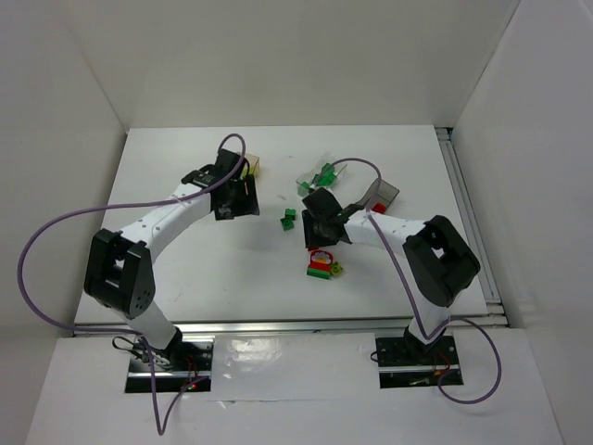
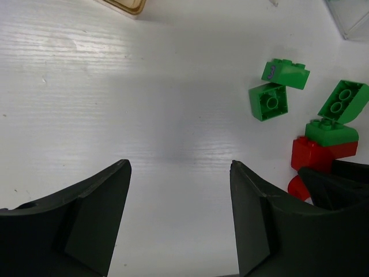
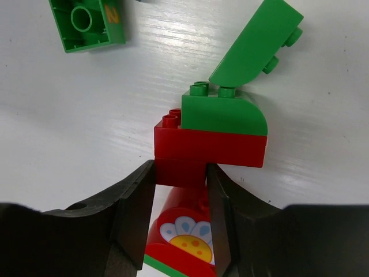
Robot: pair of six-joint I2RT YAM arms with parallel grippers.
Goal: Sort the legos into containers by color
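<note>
right claw (image 3: 180, 190) clamped on a red lego (image 3: 180, 172)
It's on the bench (image 1: 222, 269) toward the near edge, green legos (image 3: 225, 115) piled against it; left claw (image 2: 180, 173) gapes apart near the amber tub (image 2: 124, 4).

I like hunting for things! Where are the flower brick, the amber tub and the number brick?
flower brick (image 3: 185, 236), right wrist view, on its printed flower.
amber tub (image 2: 127, 4), left wrist view, on its rim at the top edge.
number brick (image 3: 86, 26), right wrist view, on its hollow underside.
</note>
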